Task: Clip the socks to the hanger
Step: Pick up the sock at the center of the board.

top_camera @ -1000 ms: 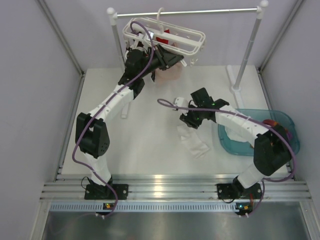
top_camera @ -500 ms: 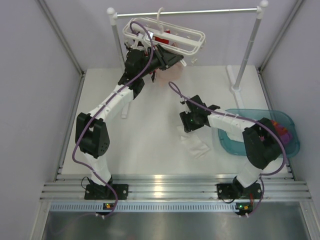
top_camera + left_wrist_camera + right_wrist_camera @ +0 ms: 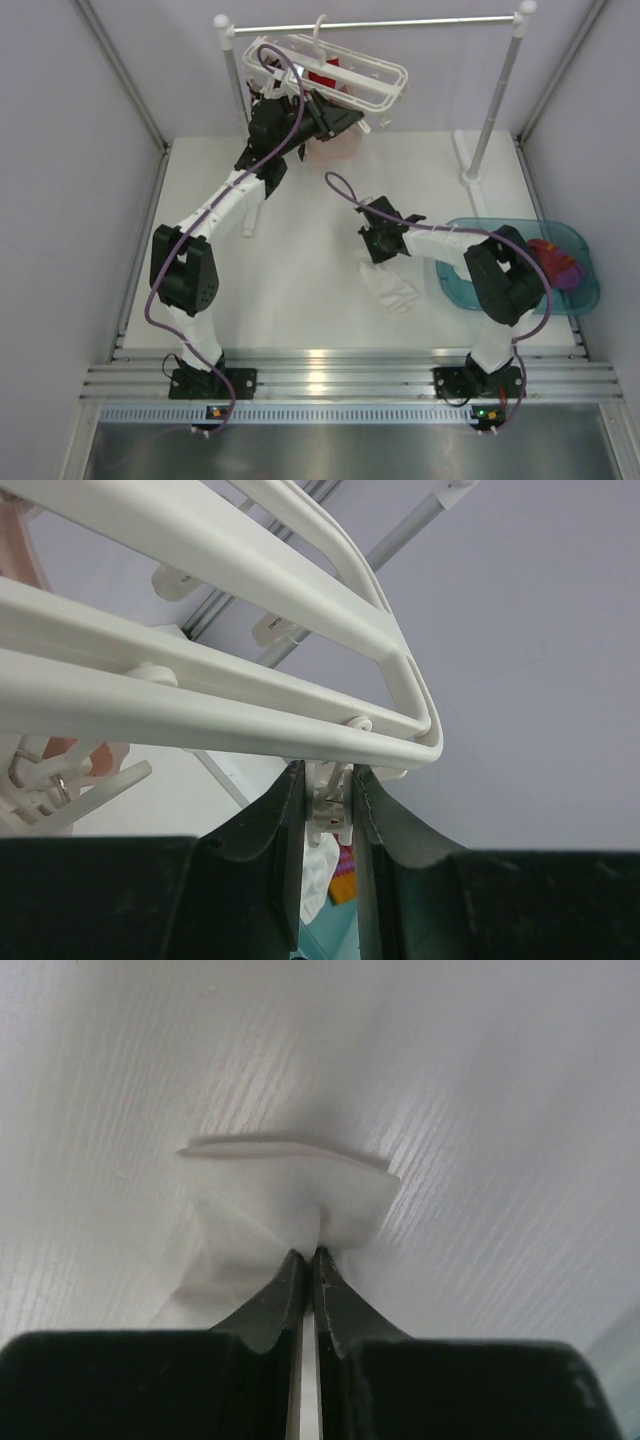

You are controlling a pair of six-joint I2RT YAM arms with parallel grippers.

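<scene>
Right gripper (image 3: 308,1253) nips shut on the limp white fabric sock (image 3: 290,1195), flat on the white table (image 3: 300,300), trailing nearward. Left gripper (image 3: 328,775) squeezes a small white dangling clip (image 3: 330,805) under the white slatted plastic hanger (image 3: 200,700), high beyond.

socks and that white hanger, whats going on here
Two robot arms are clipping socks to the hanger. The left end effector is up under the hanger, squeezing one dangling clip. The right end effector is pinched shut on a white sock lying on the table. A red sock already hangs on the frame; coloured socks wait in the teal bin.
</scene>
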